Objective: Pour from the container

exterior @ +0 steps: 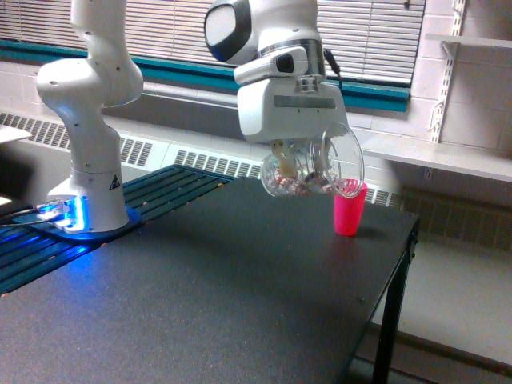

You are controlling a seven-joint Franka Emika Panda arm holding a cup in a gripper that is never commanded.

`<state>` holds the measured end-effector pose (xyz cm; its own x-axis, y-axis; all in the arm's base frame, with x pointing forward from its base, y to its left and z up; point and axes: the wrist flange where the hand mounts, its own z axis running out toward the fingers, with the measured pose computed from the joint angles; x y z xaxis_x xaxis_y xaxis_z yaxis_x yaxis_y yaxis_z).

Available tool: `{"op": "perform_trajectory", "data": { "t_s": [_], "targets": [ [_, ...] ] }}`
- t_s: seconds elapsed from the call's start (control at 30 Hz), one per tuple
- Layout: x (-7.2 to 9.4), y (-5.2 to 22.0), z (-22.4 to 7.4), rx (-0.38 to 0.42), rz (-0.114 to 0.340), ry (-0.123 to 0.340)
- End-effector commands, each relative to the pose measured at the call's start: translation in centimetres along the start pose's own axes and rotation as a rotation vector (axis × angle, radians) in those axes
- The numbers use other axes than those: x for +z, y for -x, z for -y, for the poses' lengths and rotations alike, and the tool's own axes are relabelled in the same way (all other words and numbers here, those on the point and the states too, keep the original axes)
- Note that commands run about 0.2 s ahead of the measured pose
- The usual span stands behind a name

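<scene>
The container is a clear round plastic jar, held in the air and tipped on its side. Its wide mouth faces the exterior view's right and its lower lip hangs right over the rim of the pink cup. Small pale pieces lie inside the jar along its low side. My gripper is shut on the container from above, its fingers partly hidden behind the clear plastic. The pink cup stands upright on the black table near its far right edge.
The arm's white base stands at the exterior view's left on a blue-lit plate. The table's right edge and a leg drop off just past the pink cup. A white shelf and window blinds lie behind.
</scene>
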<state>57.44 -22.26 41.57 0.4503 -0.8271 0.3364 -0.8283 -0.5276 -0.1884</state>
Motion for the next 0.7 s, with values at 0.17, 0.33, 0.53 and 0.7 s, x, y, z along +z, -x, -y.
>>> {"op": "perform_trajectory", "data": {
  "t_s": [0.17,0.33,0.53,0.7],
  "targets": [
    [3.9,12.3,4.8,-0.620,0.124,0.087],
    [4.9,18.1,6.0,-0.751,0.148,0.119],
    [3.9,25.4,9.2,-0.921,0.130,0.122],
    [2.2,30.6,11.9,-1.032,0.083,0.113]
  ]
}}
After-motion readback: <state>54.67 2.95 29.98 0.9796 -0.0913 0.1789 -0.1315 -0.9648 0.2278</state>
